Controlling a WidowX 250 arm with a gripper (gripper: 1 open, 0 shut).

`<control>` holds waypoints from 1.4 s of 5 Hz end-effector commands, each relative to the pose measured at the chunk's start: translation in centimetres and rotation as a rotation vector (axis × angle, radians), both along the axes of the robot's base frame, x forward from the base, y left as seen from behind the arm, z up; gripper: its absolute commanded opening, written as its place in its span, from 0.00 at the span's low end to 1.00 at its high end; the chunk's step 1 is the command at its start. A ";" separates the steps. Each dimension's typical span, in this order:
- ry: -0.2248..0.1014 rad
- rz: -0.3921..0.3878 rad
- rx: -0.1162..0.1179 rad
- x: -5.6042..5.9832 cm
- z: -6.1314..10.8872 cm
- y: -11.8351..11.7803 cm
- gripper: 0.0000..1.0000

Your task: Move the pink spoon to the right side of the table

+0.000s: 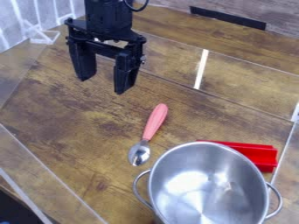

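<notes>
The gripper (103, 79) hangs over the far-left part of the table (70, 131), pointing straight down, its two dark fingers spread wide with nothing between them. From it, the pink spoon (149, 131) lies nearer and to the right, flat on the wood and clear of the fingers. Its long axis runs on a diagonal: the salmon handle points far and right, the metal bowl near and left, just beside the rim of the steel pot (211, 188). A red grooved block (251, 153) lies behind the pot.
</notes>
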State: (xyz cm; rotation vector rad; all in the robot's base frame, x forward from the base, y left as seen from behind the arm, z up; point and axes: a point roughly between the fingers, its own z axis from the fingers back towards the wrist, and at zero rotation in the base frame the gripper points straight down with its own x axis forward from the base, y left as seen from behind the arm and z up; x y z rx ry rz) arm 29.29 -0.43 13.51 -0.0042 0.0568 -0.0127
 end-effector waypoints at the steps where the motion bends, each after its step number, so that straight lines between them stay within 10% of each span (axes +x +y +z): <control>1: 0.031 -0.036 -0.003 -0.1 -1.2 0.3 1.00; 5: 0.060 -0.098 -0.003 4.9 -6.9 -2.8 1.00; 7: 0.093 -0.142 0.006 4.8 -8.6 -3.3 1.00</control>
